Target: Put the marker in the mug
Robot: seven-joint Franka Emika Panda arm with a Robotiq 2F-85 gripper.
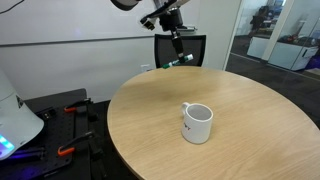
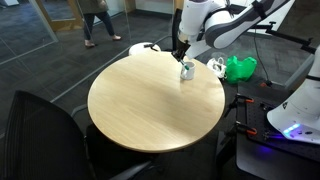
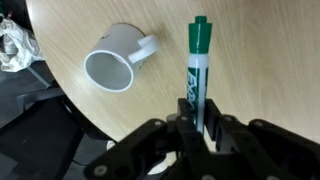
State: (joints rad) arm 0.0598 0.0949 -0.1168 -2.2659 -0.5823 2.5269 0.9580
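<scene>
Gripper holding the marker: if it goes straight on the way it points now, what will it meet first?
Probably the table, with the held marker touching first; the mug sits aside from that line in the wrist view. Depth is unclear.

1. A round table (image 1: 250,100) with a light wooden top is shown in both exterior views.
2. A white mug (image 1: 197,123) is seen standing upright on it, near one edge.
3. A small mark, possibly a logo, is borne on its side.
</scene>
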